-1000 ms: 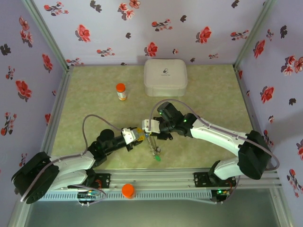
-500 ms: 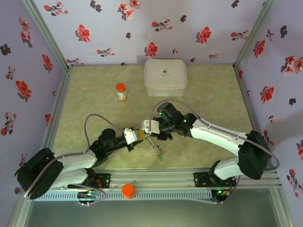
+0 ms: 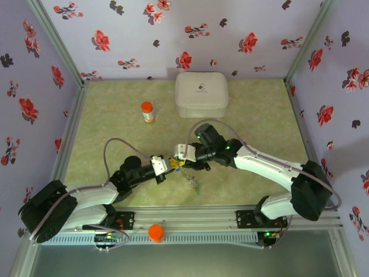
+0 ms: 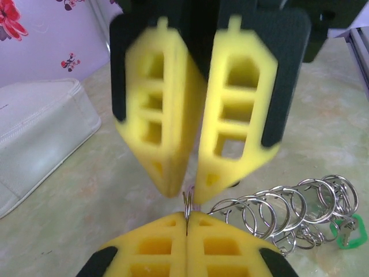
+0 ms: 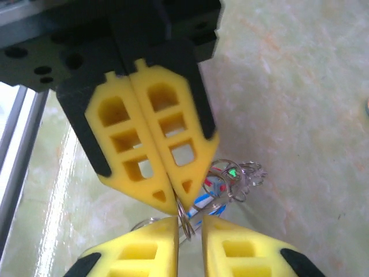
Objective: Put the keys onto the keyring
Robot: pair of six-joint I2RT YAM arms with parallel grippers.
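The keyring (image 4: pixel 186 202) is a thin metal ring standing on edge between the two grippers above the table. My left gripper (image 4: pixel 186 214) is shut on it, the pads pressed together around the wire. My right gripper (image 5: pixel 189 222) faces it tip to tip, its fingers parted, with the keyring (image 5: pixel 185 214) lying against one pad. A chain of silver rings (image 4: pixel 288 202) trails off to a green tag (image 4: pixel 349 231). Keys with red and blue tags (image 5: pixel 216 186) hang just behind. In the top view the left gripper (image 3: pixel 168 164) and right gripper (image 3: pixel 182 158) meet at the table's front centre.
A white case (image 3: pixel 201 93) sits at the back centre, and an orange-capped bottle (image 3: pixel 148 111) stands to its left. An orange cap (image 3: pixel 156 232) rests on the front rail. Flowered walls close in the left, right and back sides.
My left gripper has shut on the ring. The right gripper's fingers, shut before, have parted a little. The hanging bunch has shifted slightly to the right.
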